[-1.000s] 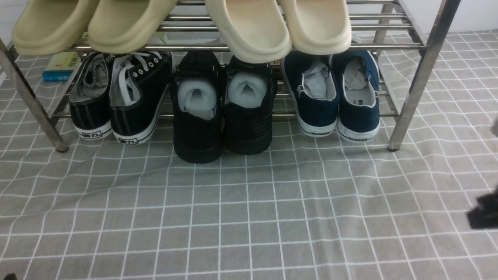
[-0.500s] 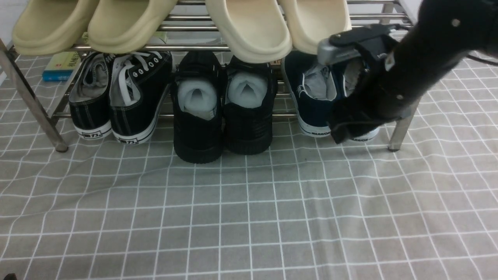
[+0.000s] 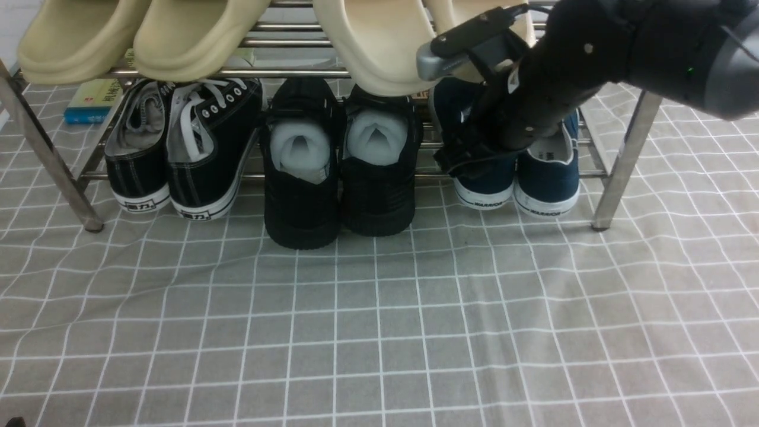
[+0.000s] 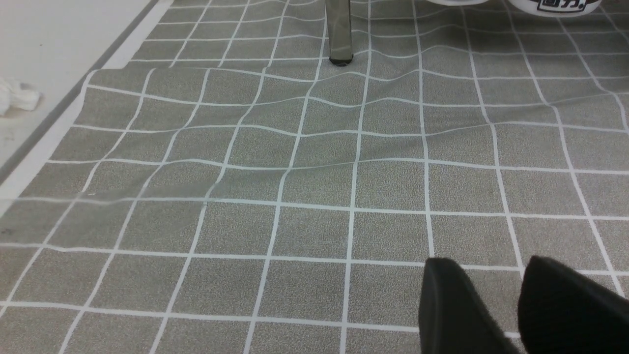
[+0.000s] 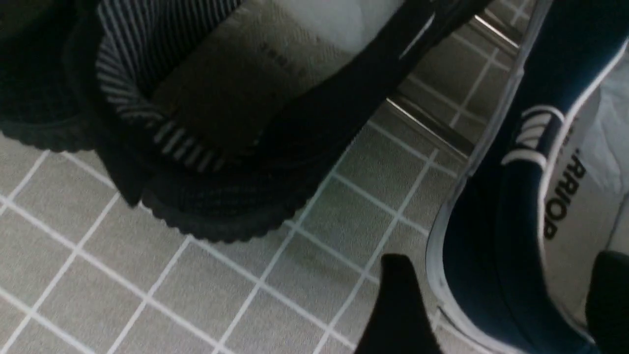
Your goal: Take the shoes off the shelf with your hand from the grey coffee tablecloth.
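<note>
Shoes [image 3: 545, 178]: navy, white soles (WARRIOR on heels).
Hand [image 5: 499, 295]: we see fingers apart, astride one shoe's rim.

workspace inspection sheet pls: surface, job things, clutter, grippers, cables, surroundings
surface: grey coffee tablecloth, white grid, slightly wrinkled.
job's things: navy shoes on the lower tier of the shelf, heels out.
clutter: black lace-up sneakers and all-black shoes on the same tier; beige slippers on the top tier; book behind.
grippers: right gripper open, fingers straddling one navy shoe's heel wall; left gripper open over bare cloth.
cables: thin black cable on the right arm.
surroundings: pale floor beyond the cloth edge, crumpled white scrap on it.
</note>
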